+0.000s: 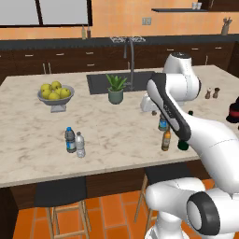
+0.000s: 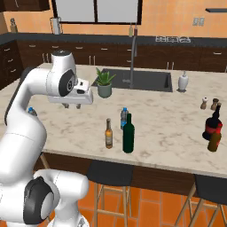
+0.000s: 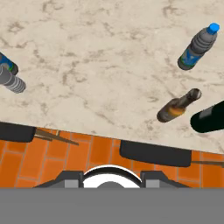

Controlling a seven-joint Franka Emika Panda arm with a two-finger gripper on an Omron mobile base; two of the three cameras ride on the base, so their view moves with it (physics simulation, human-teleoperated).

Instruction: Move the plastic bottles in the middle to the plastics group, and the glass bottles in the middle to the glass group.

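bottle sort on the island table: stock as standing, nothing in hand

table (image 2: 168,133), marble: carrying three clusters, the spacing marking sorted from unsorted.

middle cluster, awaiting sorting: clear water bottle (image 2: 124,118) with blue cap, amber bottle (image 2: 108,133) and dark green bottle (image 2: 128,133) are standing upright close together near the front edge. in the right base view the amber one is sitting at 9 o'clock of the green, the water bottle just behind at about 11 o'clock.

plastics group: darker blue-capped bottle (image 1: 70,140) and white-capped clear bottle (image 1: 80,144) are standing just beside each other, well apart from the middle cluster, at its 9 o'clock in the left base view.

glass group: near-black bottle with red band (image 2: 212,126) is standing well apart at 3 o'clock in the right base view.

gripper (image 2: 72,106): hanging above the table, holding nothing; whether its jaws are parted, cannot tell. it is looking down on the middle cluster, judged as lining up a first pick.

bystanders: fruit bowl (image 1: 55,93), potted plant (image 1: 115,88).
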